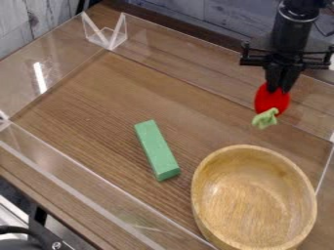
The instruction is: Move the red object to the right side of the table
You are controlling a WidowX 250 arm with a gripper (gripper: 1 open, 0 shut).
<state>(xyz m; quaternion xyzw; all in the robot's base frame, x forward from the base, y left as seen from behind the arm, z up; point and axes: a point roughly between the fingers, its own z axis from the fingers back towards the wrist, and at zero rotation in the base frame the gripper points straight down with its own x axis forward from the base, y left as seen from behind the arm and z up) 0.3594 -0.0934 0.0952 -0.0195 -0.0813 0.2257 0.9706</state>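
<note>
Camera, red object (pixel 271 100) pinched between fingers (pixel 280 84), stem down

The robot's arm (pixel 298 21) is matte black throughout: a thick cylindrical wrist column, a short horizontal crossbar beneath it with small protruding ends, and a narrow black gripper (pixel 278 82) tapering into two slim fingers.
</note>
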